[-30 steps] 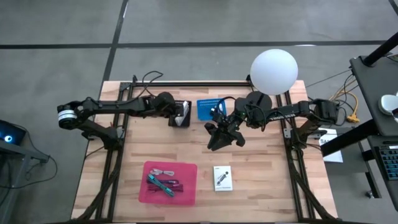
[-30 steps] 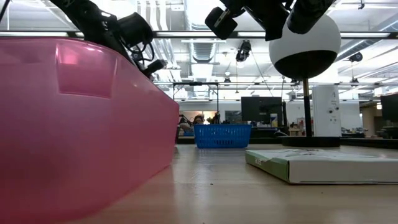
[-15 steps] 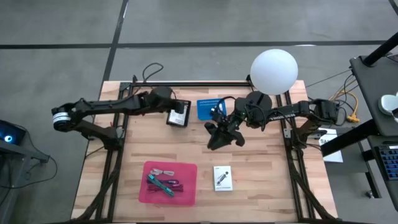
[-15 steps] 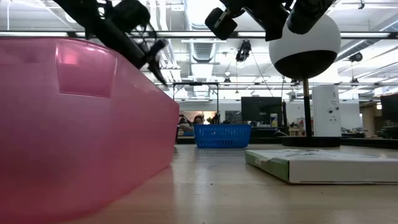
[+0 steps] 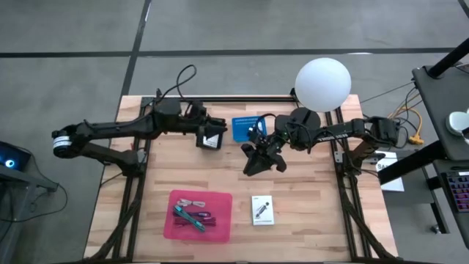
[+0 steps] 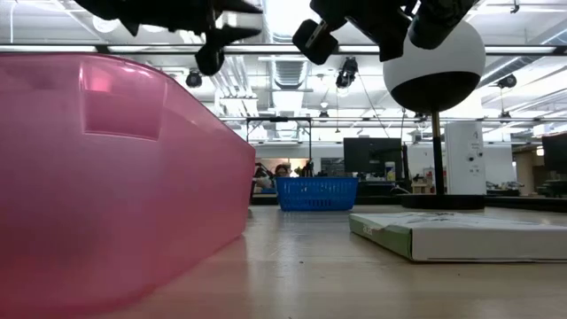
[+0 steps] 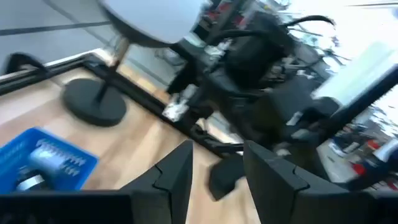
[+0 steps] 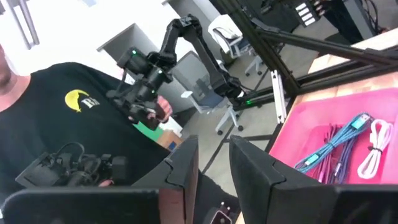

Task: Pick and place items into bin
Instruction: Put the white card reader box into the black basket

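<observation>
Left gripper (image 5: pixel 213 137), fingers apart and empty, hovers just beside the blue ribbed basket (image 5: pixel 246 128). Right gripper (image 5: pixel 258 158), narrowly parted, hangs nearer than that basket. Farther toward the front, the glossy pink bin (image 5: pixel 201 215) holds tangled cables (image 5: pixel 192 214); a flat white box (image 5: pixel 262 210) lies beside it.

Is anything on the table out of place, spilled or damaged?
Nothing stands out. The pink bin holds its cables, a white box lies flat beside it, and the blue basket stands upright at the far edge. Both grippers, left and right, are above the table, jaws open.
</observation>
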Controlling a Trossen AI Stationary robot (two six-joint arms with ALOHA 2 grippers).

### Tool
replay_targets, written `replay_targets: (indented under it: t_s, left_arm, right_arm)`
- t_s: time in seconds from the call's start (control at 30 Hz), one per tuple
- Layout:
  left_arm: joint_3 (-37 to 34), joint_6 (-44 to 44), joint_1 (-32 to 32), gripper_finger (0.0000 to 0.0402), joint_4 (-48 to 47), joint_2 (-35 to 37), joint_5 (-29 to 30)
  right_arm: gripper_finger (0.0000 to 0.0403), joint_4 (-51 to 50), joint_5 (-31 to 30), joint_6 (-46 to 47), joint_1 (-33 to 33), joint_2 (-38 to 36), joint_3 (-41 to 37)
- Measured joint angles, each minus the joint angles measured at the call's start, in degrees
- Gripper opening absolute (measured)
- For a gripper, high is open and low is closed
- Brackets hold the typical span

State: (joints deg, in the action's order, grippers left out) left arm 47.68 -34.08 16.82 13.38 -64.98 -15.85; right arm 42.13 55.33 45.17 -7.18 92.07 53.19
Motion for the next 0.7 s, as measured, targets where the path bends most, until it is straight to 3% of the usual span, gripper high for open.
replay_targets:
  t_s: [0.23,0.43,0.57,0.7]
  left_arm:
    - [-0.4,0.0,-3.9,0.0125,0.6,1.2,-0.3]
    - [-1.3,0.0,-4.6,0.0125,0.6,1.3,-2.5]
    - [-2.2,0.0,-4.6,0.0125,0.6,1.3,-5.3]
    - [-2.4,-0.1,-4.6,0.0125,0.0,1.3,-9.4]
  right_arm:
    - [0.0081,0.2,-9.8,-8.0,3.2,-2.9,0.0]
    - [0.0081,-2.7,-10.5,-13.1,8.3,-4.7,0.0]
    - [0.0080,-10.4,-15.9,-8.1,10.9,-5.1,0.0]
    - [0.0075,-21.2,-26.6,0.8,13.5,-5.1,0.0]
